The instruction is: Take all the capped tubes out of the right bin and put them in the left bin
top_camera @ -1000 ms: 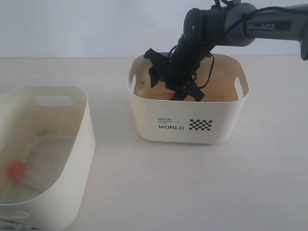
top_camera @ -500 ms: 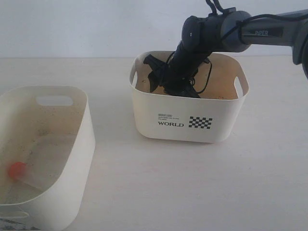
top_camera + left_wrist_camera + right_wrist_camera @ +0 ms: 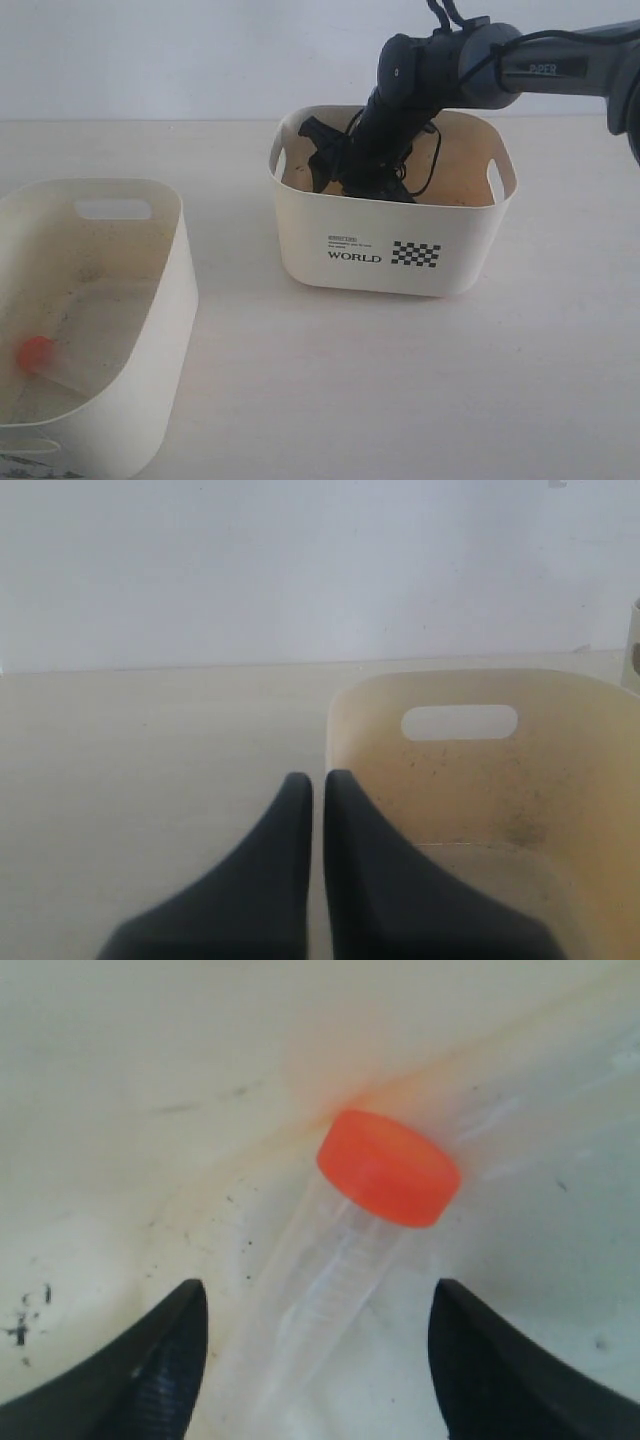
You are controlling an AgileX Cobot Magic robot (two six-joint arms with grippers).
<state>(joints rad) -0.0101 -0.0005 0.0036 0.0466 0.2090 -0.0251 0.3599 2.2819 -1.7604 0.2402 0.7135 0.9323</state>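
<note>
The right arm reaches down into the "WORLD" right bin (image 3: 450, 262), and its fingertips are hidden below the rim in the exterior view. Up close, my right gripper (image 3: 320, 1295) is open, its dark fingers (image 3: 165, 1355) standing on either side of a clear capped tube (image 3: 345, 1260) with an orange-red cap (image 3: 390, 1167) lying on the bin floor by the wall. The plain left bin (image 3: 150, 300) holds one orange-capped tube (image 3: 36, 352). My left gripper (image 3: 318, 780) is shut on nothing, just in front of the left bin's rim (image 3: 335, 705).
Both bins stand on a pale tabletop (image 3: 330, 380) in front of a white wall. The left bin's slot handle (image 3: 458, 722) faces the left wrist camera. Cables loop off the right arm (image 3: 470, 65) above the right bin.
The right arm has gone lower into the right bin, so the orange cap seen a second ago in the exterior view is hidden behind the rim. The left bin and its tube have not moved.
</note>
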